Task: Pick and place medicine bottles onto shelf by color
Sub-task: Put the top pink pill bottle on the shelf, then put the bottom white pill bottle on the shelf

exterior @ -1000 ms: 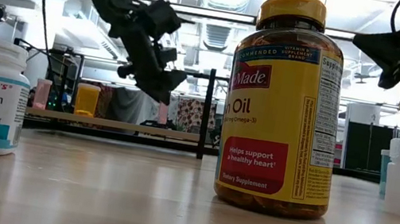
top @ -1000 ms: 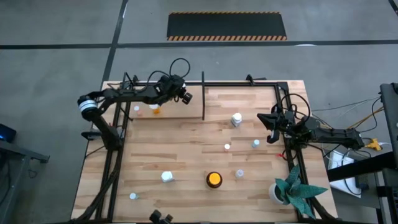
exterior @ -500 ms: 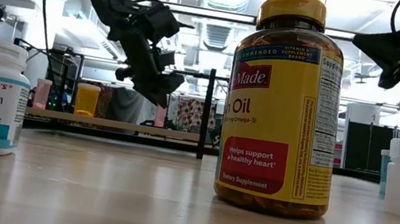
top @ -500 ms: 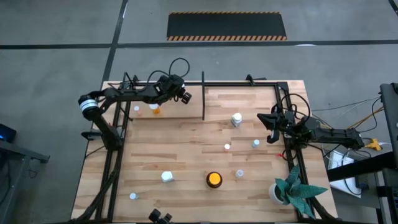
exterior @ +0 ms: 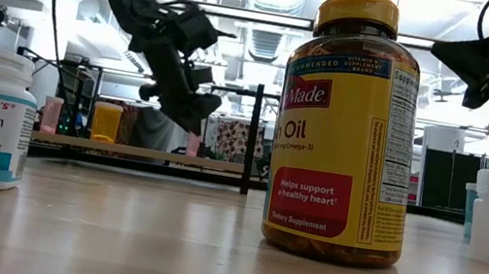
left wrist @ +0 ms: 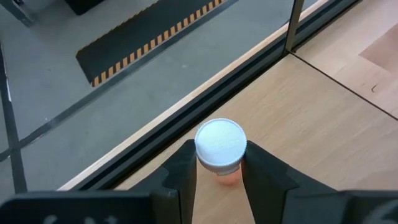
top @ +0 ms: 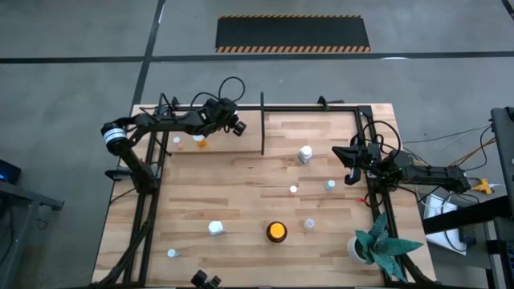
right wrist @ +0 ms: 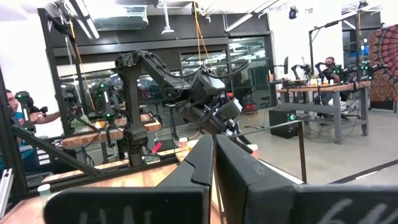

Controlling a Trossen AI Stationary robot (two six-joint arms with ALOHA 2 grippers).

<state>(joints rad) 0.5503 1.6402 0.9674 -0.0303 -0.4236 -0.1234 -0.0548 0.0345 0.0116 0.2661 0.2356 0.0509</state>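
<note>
My left gripper (top: 218,119) hangs over the right part of the shelf (top: 305,108), at the table's far edge, and is shut on a small bottle with a white cap and an orange-pink body (left wrist: 221,146). It also shows in the low view (exterior: 191,114). My right gripper (top: 348,167) is shut and empty, held up at the table's right side; its fingers (right wrist: 213,162) lie together. A white bottle (top: 177,140) and an orange one (top: 201,142) stand on the shelf's left part. The black divider post (top: 263,124) is just right of my left gripper. My left gripper pinches the small bottle by its neck, just under the white cap (left wrist: 219,167), between its two fingers (left wrist: 185,168), one on each side. The fingers come from above, pointing down. The bottle stays upright over the wooden board; whether its base touches the board, I cannot tell.
Loose on the table are the amber jar with a yellow lid (top: 276,231), white bottles (top: 305,152) (top: 214,228) (top: 171,253), a pale blue one (top: 330,185) and small ones (top: 294,189) (top: 309,224). A potted plant (top: 373,245) stands near right.
My left gripper has gone down a little, still shut on the small bottle, which stays upright.
</note>
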